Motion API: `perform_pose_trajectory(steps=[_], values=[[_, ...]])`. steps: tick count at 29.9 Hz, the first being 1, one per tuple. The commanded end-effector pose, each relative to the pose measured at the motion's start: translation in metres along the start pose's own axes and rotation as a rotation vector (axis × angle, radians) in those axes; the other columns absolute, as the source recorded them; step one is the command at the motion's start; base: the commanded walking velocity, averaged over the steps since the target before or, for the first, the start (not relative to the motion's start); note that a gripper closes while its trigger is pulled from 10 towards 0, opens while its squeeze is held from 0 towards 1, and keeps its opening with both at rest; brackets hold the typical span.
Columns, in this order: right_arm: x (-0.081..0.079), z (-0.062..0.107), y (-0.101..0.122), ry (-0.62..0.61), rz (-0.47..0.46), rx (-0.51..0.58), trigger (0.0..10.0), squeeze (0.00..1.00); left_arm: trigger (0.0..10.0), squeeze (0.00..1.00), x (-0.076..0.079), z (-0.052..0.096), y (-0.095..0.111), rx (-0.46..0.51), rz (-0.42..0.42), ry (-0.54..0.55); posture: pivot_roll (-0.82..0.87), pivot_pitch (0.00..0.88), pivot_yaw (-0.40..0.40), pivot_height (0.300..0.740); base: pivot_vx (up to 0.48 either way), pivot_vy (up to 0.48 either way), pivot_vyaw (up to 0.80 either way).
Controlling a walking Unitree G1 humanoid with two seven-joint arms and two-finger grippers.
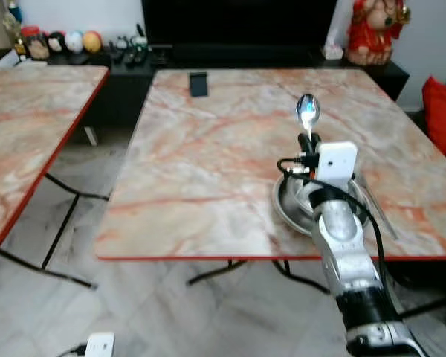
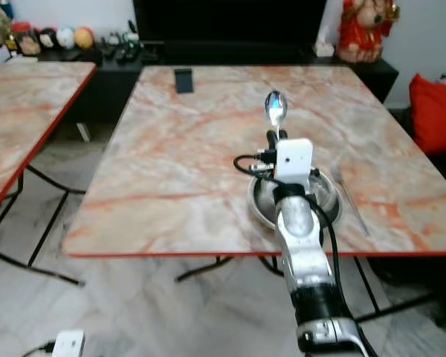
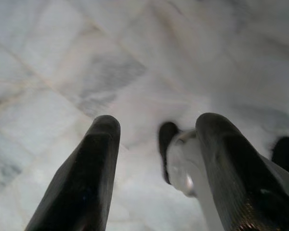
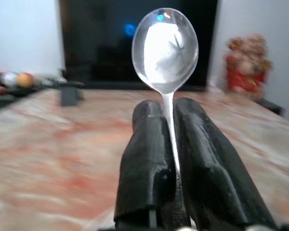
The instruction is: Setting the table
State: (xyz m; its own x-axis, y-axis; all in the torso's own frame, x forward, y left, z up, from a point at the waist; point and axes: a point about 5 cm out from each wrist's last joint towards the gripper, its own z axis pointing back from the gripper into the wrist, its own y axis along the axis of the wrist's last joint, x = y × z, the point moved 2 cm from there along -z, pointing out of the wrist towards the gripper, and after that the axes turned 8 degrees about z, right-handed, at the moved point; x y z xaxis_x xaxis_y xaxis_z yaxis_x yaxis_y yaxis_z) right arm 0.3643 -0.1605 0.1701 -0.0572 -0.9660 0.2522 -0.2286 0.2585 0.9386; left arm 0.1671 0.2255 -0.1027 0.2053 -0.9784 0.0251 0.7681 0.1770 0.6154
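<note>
The right gripper (image 1: 306, 136) was extended over the marble-patterned counter (image 1: 208, 171), above the far rim of a metal plate (image 1: 293, 204). Its fingers (image 4: 149, 183) were closed on the handle of a spoon (image 1: 308, 113), leaving only the handle's thickness between them. The spoon pointed away from the robot with its bowl forward, raised clear of the counter surface as far as the head views showed.

The metal plate rested on the counter near the edge closest to the robot, partly hidden by the right forearm. A fork (image 1: 373, 199) lay on the counter just beside the plate, on its right side. A small dark object (image 1: 198, 83) lay near the far edge of the counter, well apart from the plate.

The left gripper (image 3: 156, 159) hung over the pale tiled floor (image 3: 86, 62). Its fingers were spread apart and held nothing.

Progress assessment: the plate and the fork appeared to be already in position. The spoon had been picked up but was not yet set down. The remaining step, judged from the layout, was to lay the spoon flat on the counter beside the plate, then release it. Whether further items were required could not be determined.
</note>
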Motion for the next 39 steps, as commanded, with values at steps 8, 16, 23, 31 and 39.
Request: perform_pose_trajectory(steps=[8, 16, 23, 31, 39], values=[[0.0008, -0.0065, 0.0109, -0.005, -0.006, 0.031, 10.0, 0.0, 10.0, 0.0, -0.0051, 0.0019, -0.0058, -0.024, -0.017, 0.006, -0.08, 0.0, 0.019, 0.72, 0.0, -0.472, 0.0], [0.0006, -0.0045, 0.0077, -0.003, -0.005, 0.019, 10.0, 0.0, 10.0, 0.0, -0.0043, 0.0012, -0.0043, -0.022, -0.012, 0.012, -0.08, 0.0, 0.023, 0.72, 0.0, -0.15, 0.0], [-0.0009, -0.0058, 0.0077, 0.003, -0.003, 0.015, 10.0, 0.0, 10.0, 0.0, -0.0059, 0.0012, -0.0029, -0.014, -0.001, 0.014, -0.08, 0.0, 0.024, 0.72, 0.0, 0.0, 0.0], [-0.0071, -0.0047, 0.0057, 0.018, -0.01, 0.002, 10.0, 0.0, 10.0, 0.0, -0.0109, 0.0017, -0.001, -0.009, 0.016, 0.022, -0.07, 0.0, 0.031, 0.72, 0.0, 0.0, 0.0], [-0.0053, -0.0042, 0.0045, 0.014, -0.01, -0.004, 10.0, 0.0, 10.0, 0.0, -0.009, 0.0012, -0.0014, -0.014, 0.035, 0.016, -0.08, 0.0, 0.033, 0.72, 0.0, 0.24, 0.0]])
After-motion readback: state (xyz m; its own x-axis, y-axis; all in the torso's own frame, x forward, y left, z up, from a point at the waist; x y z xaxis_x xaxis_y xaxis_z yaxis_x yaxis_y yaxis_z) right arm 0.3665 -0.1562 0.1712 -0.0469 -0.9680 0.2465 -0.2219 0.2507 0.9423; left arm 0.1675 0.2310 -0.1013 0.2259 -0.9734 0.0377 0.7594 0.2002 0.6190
